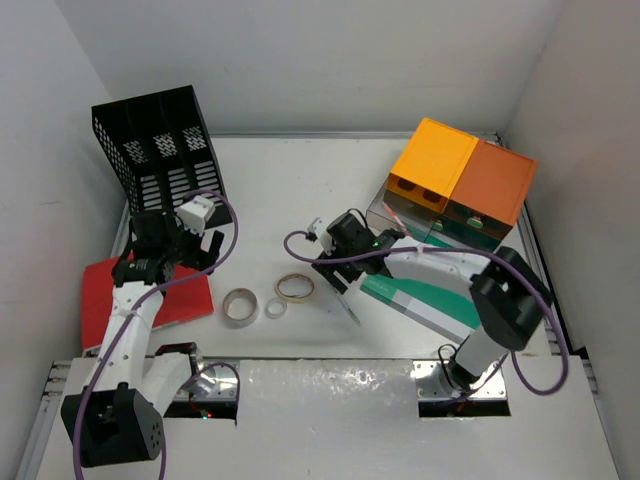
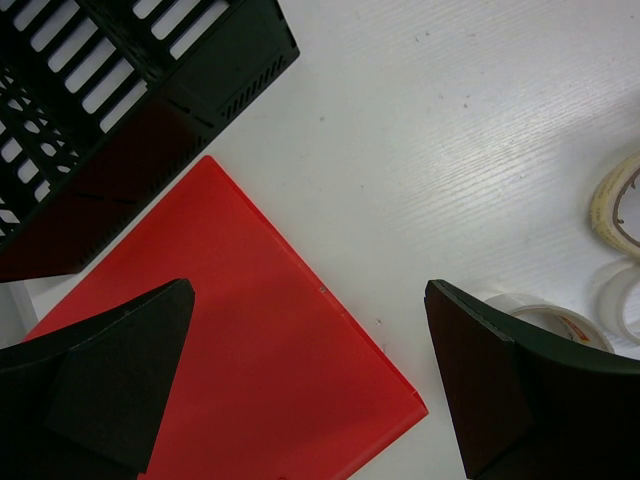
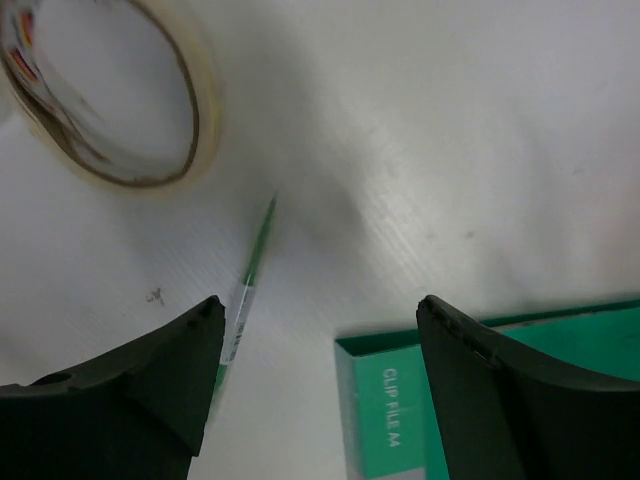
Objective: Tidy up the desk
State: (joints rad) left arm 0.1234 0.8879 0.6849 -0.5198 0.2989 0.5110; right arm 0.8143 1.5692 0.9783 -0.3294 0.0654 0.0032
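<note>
The white desk point(image 1: 270, 190) holds a red folder point(image 1: 190, 300) at the left, three tape rolls point(image 1: 240, 307) near the middle, a thin green pen point(image 1: 345, 305) and a green clip file point(image 1: 430, 300). My left gripper point(image 1: 165, 250) is open and empty above the red folder's point(image 2: 250, 350) corner; in the left wrist view the gripper point(image 2: 308, 300) has one finger over the folder and one over the bare desk point(image 2: 450, 130). My right gripper point(image 1: 335, 265) is open and empty; in the right wrist view the gripper point(image 3: 320, 305) hangs between the pen point(image 3: 255, 255) and the clip file point(image 3: 400, 410).
A black mesh file rack point(image 1: 155, 145) stands at the back left, close to my left gripper, and also shows in the left wrist view point(image 2: 100, 90). An orange-topped drawer unit point(image 1: 460, 180) stands at the back right. A brownish tape ring point(image 3: 110, 100) lies beyond the pen.
</note>
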